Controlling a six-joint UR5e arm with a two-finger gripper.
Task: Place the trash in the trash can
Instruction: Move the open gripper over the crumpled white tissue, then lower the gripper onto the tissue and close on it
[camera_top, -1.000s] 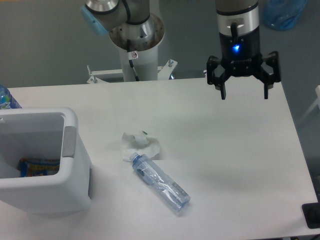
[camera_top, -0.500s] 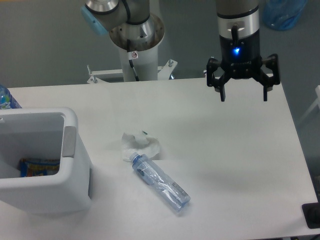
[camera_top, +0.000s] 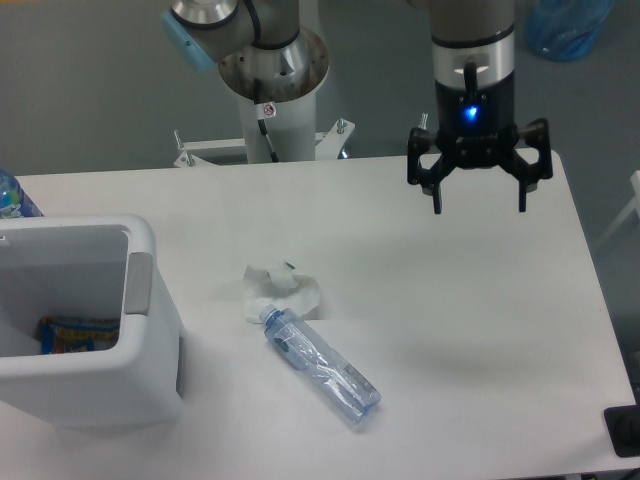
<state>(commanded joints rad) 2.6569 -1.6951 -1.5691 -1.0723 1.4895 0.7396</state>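
Note:
A crumpled white paper wad (camera_top: 278, 290) with a small green mark lies on the table near the middle. Touching its lower edge, a clear bluish plastic bottle (camera_top: 321, 365) lies on its side, cap toward the wad. The white trash can (camera_top: 140, 330) stands at the left edge, a grey slot on its right wall and a colourful wrapper (camera_top: 78, 333) inside. My gripper (camera_top: 479, 208) hangs open high over the back right of the table, far from both pieces of trash, with nothing between its fingers.
The robot's base column (camera_top: 272, 90) stands behind the table's back edge. A blue-capped bottle (camera_top: 14, 198) peeks in at the far left behind the bin. A dark object (camera_top: 624, 430) sits at the table's front right corner.
The gripper has barely moved, still open. The paper wad, bottle and bin have not moved.

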